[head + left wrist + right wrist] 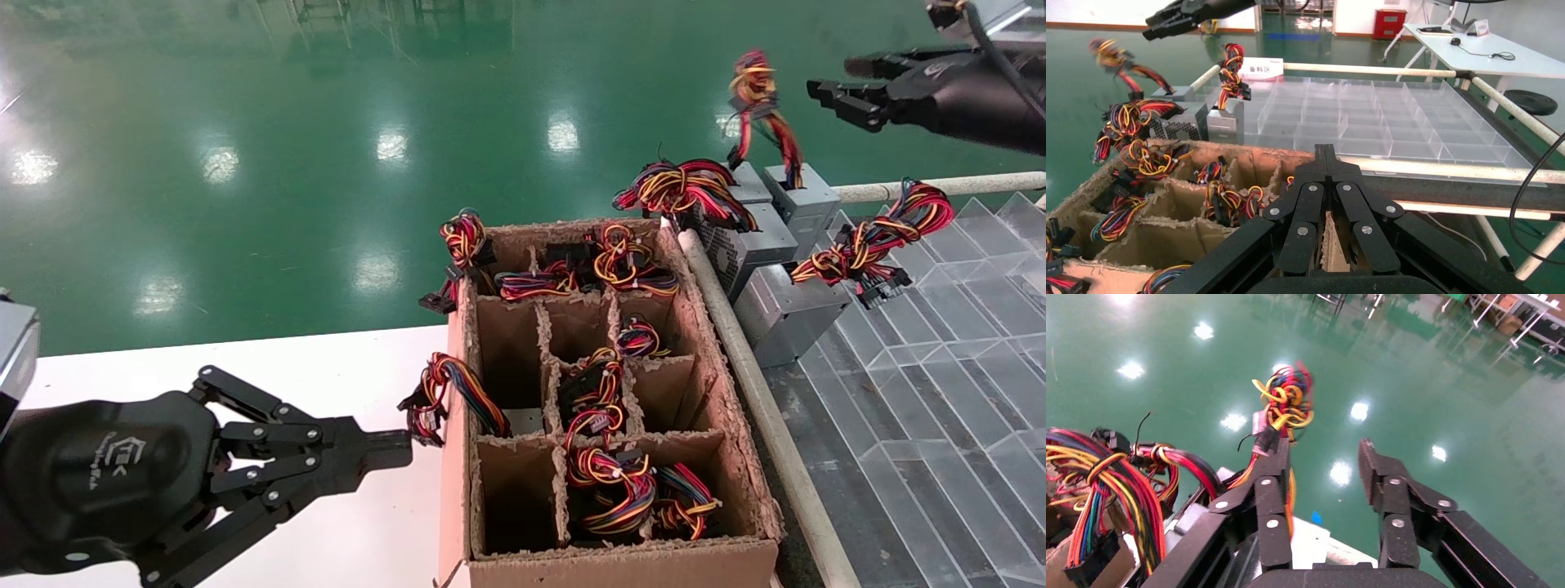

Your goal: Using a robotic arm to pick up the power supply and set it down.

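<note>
Right gripper partly open, hovering just beside power supply wire stalk, at clear tray's far edge. Left gripper pressed together, parked beside cardboard box.

power supply right-behind carton | tray right of carton

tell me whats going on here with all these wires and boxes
A robot is moving power supplies out of a divided cardboard box onto a clear tray. Its right gripper hangs open in the air near one power supply that stands on the tray with its wire bundle sticking up, not gripping it. The left gripper is shut and empty, beside the box's left side.
</note>
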Controlling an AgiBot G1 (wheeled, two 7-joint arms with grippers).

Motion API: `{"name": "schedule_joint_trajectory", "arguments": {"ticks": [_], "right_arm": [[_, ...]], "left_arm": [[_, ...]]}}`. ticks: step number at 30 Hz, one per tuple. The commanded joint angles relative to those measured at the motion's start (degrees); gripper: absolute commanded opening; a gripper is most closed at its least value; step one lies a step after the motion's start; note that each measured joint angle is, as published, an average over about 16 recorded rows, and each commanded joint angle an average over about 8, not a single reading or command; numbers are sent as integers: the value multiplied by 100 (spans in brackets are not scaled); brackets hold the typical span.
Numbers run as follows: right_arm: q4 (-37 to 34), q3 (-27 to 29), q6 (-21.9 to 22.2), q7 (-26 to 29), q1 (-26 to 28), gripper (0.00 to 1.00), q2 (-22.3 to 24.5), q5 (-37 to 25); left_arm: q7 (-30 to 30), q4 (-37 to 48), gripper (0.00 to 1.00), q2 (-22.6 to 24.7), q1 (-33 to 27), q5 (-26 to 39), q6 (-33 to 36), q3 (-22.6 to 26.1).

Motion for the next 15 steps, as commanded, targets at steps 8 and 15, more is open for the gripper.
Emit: {"name": "schedule_joint_trajectory", "arguments": {"ticks": [8, 15], "right_arm": [[346, 102, -384, -124, -71, 100, 131, 214], [1112, 203, -663, 150, -647, 100, 332, 612]], "left_arm": [[1, 0, 0, 0, 0, -1, -1, 1], [1, 0, 0, -1, -1, -1, -1, 2]]}}
